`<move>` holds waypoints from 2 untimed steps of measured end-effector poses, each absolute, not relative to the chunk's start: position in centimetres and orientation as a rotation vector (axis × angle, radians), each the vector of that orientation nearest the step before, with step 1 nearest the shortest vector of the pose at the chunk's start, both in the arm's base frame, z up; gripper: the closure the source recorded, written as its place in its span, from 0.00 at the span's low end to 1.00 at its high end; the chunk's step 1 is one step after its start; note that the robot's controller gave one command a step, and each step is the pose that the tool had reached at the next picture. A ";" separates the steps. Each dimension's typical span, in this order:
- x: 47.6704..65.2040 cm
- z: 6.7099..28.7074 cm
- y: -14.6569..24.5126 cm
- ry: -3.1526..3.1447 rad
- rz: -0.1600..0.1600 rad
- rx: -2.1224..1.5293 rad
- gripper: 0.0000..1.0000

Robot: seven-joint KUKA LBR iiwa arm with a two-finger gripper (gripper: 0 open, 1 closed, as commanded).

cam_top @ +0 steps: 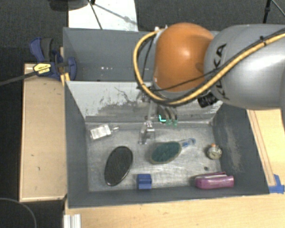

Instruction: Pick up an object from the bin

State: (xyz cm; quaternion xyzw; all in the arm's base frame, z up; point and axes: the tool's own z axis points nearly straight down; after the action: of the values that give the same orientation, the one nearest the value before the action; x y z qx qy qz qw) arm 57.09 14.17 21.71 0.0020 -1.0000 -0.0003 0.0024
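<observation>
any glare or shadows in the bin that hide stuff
Camera view: pale glare on the bin's sloping back wall and floor; the right wall lies darker; the black oval, green brush and purple block show plainly.

Bin (109, 103): grey metal, matt, far wall scuffed with pale scratches.
Oval disc (118, 165) at 7 o'clock: black, matt, finely grainy.
Block (144, 180) at 6 o'clock: blue, dull plastic look.
Bar (214, 180) at 5 o'clock: purple, smooth, glossy plastic.
Knob (213, 151) at 3 o'clock: shiny metal.
Small bottle at 9 o'clock: clear, with a flat white label.
Pad (165, 152) at centre: dark green, rough-textured.
Arm cover (180, 56): orange, smooth, semi-gloss.
Arm shell (256, 65): silver, smooth, satin.
</observation>
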 end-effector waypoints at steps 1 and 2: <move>51.2 6.9 15.2 -3.145 -0.004 0.071 0.00; 51.5 7.4 15.2 -3.154 -0.008 0.054 1.00</move>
State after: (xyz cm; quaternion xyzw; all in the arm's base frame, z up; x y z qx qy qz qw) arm 51.51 15.22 7.38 0.0173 -0.9998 -0.0025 -0.0064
